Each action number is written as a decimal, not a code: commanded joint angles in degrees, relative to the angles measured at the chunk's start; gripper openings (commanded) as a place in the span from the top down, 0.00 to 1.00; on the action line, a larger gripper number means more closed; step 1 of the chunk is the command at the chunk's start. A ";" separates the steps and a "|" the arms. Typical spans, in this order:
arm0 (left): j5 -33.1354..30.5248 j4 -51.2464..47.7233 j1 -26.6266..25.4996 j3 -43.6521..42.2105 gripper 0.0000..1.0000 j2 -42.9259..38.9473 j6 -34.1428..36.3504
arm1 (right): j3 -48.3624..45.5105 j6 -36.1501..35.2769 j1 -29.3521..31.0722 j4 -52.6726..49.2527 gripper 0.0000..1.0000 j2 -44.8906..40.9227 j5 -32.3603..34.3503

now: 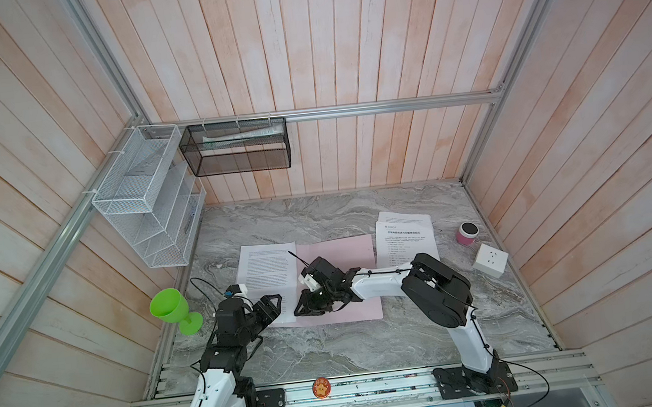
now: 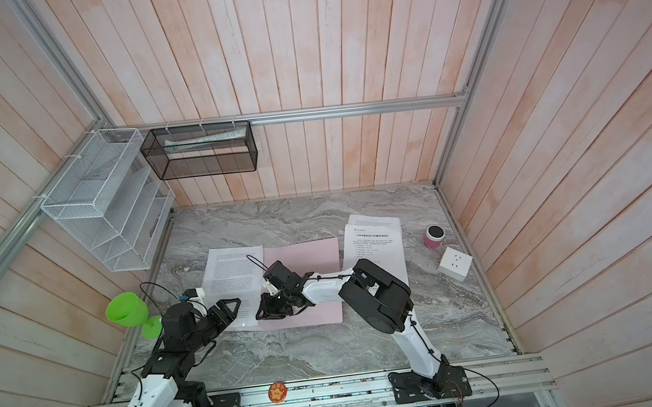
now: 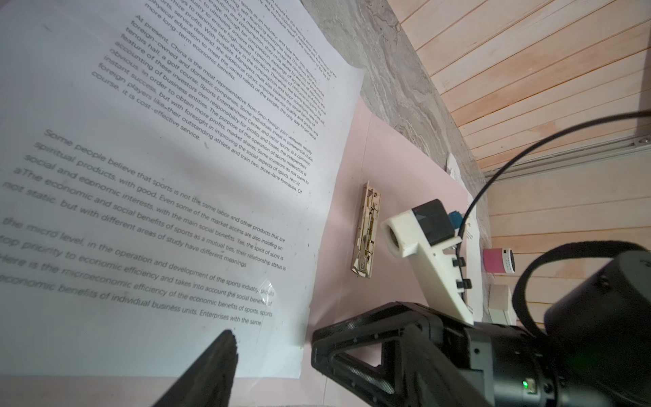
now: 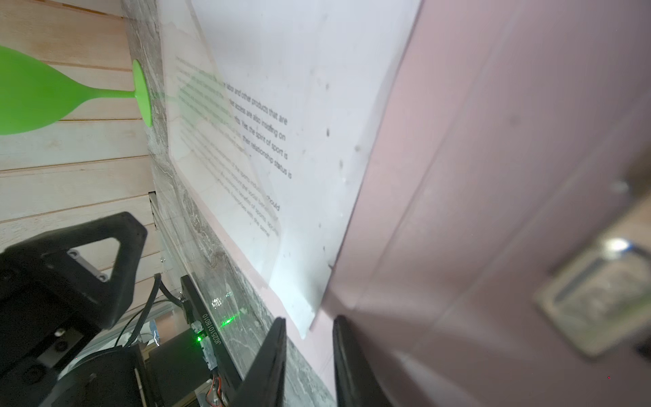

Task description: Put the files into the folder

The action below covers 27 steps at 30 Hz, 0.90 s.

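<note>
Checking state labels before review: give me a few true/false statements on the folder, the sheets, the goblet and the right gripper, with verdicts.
1. The folder lies open on the table. True.
2. A printed sheet covers the folder's left half. True.
3. The green goblet is tipped over. False: it stands upright at the table's left edge.
4. Every sheet is on the folder. False: more sheets lie on the table to its right.
5. The right gripper is up at the far wall. False: it is at the folder's near edge, by the printed sheet's corner.
</note>
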 commanded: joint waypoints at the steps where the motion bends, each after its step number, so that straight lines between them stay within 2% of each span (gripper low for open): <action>1: 1.76 -0.26 0.24 -0.54 0.24 -1.51 0.30 | -2.92 0.16 0.40 -0.71 0.73 -1.82 2.35; 4: 2.33 -0.38 -0.31 -0.15 0.24 -1.79 -0.09 | -6.23 -0.84 -0.35 0.72 0.73 -6.56 4.62; 6: -1.69 -2.96 -2.73 1.67 0.24 -0.67 0.34 | -7.46 -2.72 -0.89 -0.72 0.73 -10.05 7.94; 9: -12.83 -8.11 -10.08 6.24 0.24 3.75 1.49 | -7.18 -6.53 -1.42 -6.46 0.72 -13.96 14.13; 14: -31.81 -16.13 -23.09 16.39 0.24 18.08 2.19 | -8.19 -9.96 -2.48 -12.28 0.72 -17.02 21.57; 17: -39.20 -21.25 -27.48 22.75 0.24 27.26 2.34 | -9.35 -10.89 -3.63 -14.41 0.72 -17.42 23.19; 20: -42.57 -23.92 -29.74 26.87 0.23 33.39 3.11 | -11.50 -11.92 -4.43 -15.12 0.72 -18.19 24.38; 27: -42.08 -23.97 -30.66 29.33 0.23 39.79 5.48 | -15.16 -13.54 -7.69 -14.73 0.72 -19.01 23.95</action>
